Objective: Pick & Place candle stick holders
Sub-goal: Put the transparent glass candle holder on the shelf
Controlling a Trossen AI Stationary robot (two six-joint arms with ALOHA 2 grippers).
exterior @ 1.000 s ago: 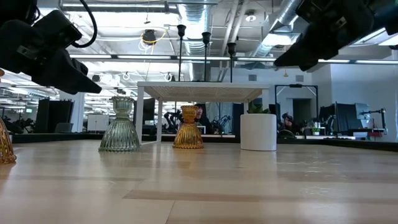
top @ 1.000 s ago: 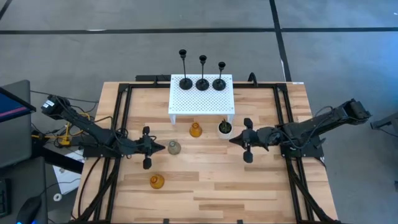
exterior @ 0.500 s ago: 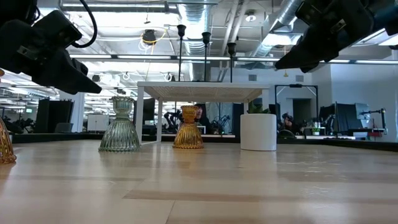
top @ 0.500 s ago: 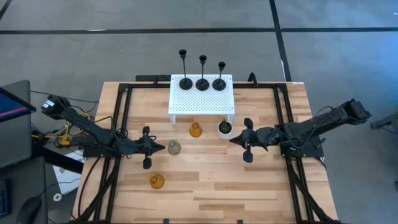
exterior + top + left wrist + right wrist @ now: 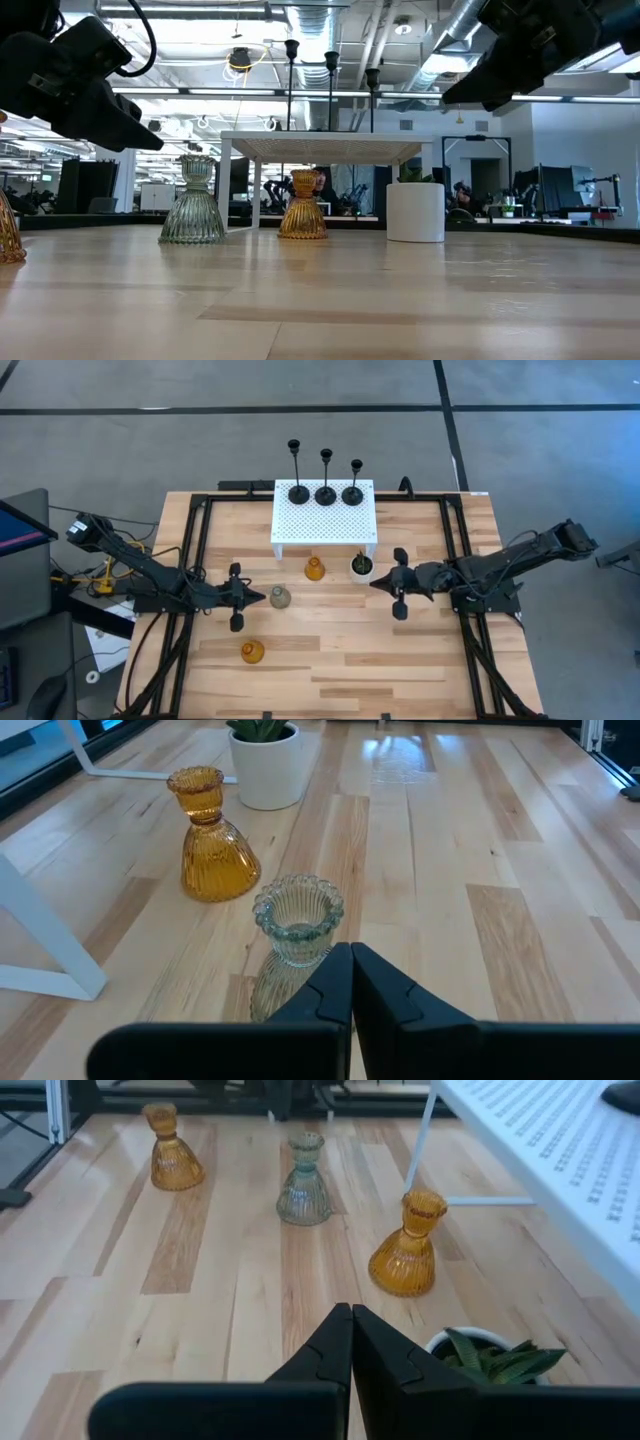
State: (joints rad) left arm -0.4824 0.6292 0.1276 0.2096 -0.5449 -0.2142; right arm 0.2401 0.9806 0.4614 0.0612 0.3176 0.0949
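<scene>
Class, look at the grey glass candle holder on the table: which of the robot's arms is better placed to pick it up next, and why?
Left. The left gripper, shut, points straight at the grey glass holder right beside it; the right gripper sits beyond the plant pot, farther off.

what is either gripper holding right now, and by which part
Nothing. The left gripper and right gripper are both shut on nothing, above the table.

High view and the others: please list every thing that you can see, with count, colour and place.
Thin-stemmed candle holders: three, black, in a row on the shelf.
Perforated shelf: one, white, table's far middle.
Squat ribbed glass holders: two amber, one before the shelf, one near the front left; one pale grey, at the left gripper's tip.
Small pot with green plant: one, white, beside the shelf's right leg.
Wooden table: one, light.
Left gripper: shut, empty.
Right gripper: shut, empty, near the pot.
</scene>
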